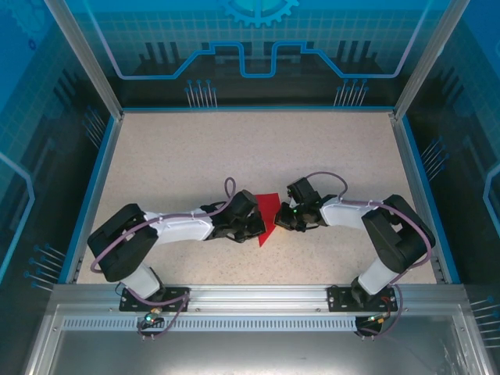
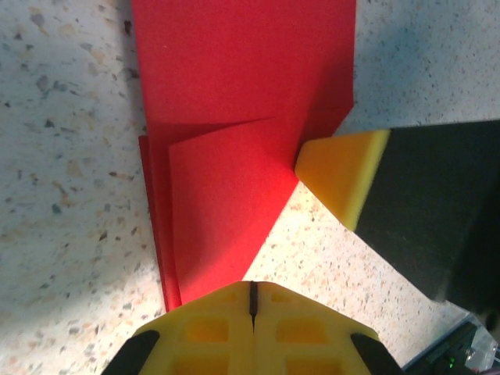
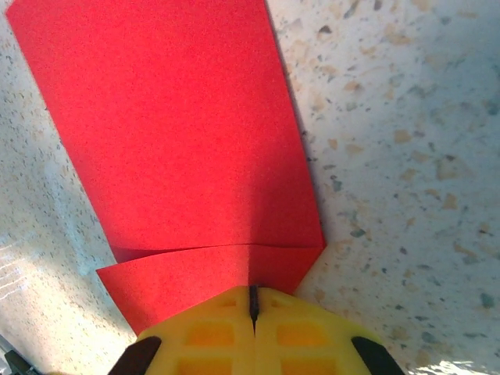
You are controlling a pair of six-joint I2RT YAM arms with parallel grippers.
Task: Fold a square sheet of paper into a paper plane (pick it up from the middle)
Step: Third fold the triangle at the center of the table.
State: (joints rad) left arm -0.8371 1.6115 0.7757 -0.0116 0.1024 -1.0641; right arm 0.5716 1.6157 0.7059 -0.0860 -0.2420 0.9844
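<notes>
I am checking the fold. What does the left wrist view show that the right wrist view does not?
Left wrist view: the right gripper at the picture's right, its yellow tip at the edge of the folded red paper, plus layered flaps. Right wrist view: one fold line across the paper near the fingers. Both: the paper on the speckled table, with shut yellow fingertips over its near end.

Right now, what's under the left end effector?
The narrow end of the folded red paper goes beneath the shut left end effector, with the paper lying on the speckled table. The paper's tip can be seen in the top view.
</notes>
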